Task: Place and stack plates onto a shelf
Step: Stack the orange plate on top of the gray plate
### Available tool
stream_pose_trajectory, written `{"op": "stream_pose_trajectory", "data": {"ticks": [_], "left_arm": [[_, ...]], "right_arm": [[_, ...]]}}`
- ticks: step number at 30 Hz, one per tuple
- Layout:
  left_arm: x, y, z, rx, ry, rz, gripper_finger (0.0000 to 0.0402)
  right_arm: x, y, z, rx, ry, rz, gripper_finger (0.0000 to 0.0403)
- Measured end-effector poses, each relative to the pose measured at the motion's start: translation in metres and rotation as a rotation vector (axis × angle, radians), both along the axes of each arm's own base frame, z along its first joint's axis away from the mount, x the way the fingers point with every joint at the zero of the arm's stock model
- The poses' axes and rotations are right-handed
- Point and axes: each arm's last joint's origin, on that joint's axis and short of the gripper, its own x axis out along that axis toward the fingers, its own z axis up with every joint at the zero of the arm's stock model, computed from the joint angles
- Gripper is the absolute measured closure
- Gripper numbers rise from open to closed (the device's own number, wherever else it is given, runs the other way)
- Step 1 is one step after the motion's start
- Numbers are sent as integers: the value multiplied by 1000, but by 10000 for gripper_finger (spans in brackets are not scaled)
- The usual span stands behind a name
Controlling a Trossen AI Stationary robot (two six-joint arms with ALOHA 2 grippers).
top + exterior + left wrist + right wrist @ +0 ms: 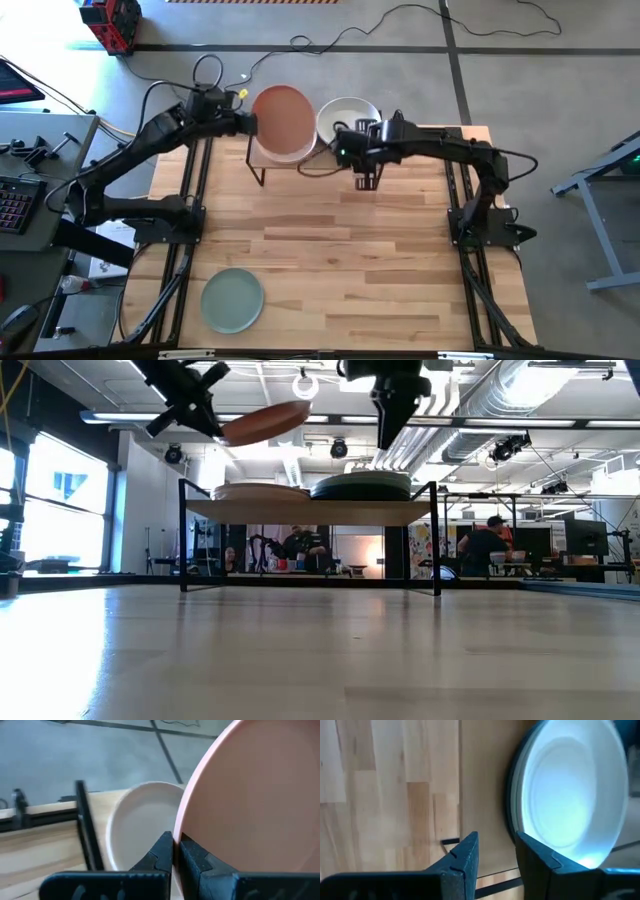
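With my left hand (245, 122) clenched on the rim of the terracotta plate (284, 120), tilted above the shelf's (310, 511) left stack, I'd level it and lower slowly before letting go, while my right hand (366, 181) hangs released near the right stack.

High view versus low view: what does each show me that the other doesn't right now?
Only the high view shows the pale green plate lying alone at the table's near left corner.

Only the low view shows the terracotta plate held tilted, clear above the left stack, plus people in the room behind.

Both show the left gripper shut on the terracotta plate, the right gripper open and empty, and the shelf carrying two stacks.
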Motion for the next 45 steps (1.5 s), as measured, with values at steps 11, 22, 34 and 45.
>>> {"op": "stream_pose_trajectory", "data": {"ticks": [11, 22, 34, 45], "left_arm": [[-4, 35, 20, -43, 87, 12, 398], [7, 74, 3, -192, 253, 14, 398], [21, 82, -18, -296, 300, -26, 398], [23, 73, -21, -362, 333, -29, 398]], "right_arm": [[-4, -35, 1, 33, -62, -93, 293], [-2, -37, 2, 49, -109, -129, 293], [-1, -36, 2, 64, -116, -135, 293], [-1, -36, 2, 68, -116, -134, 293]]}}
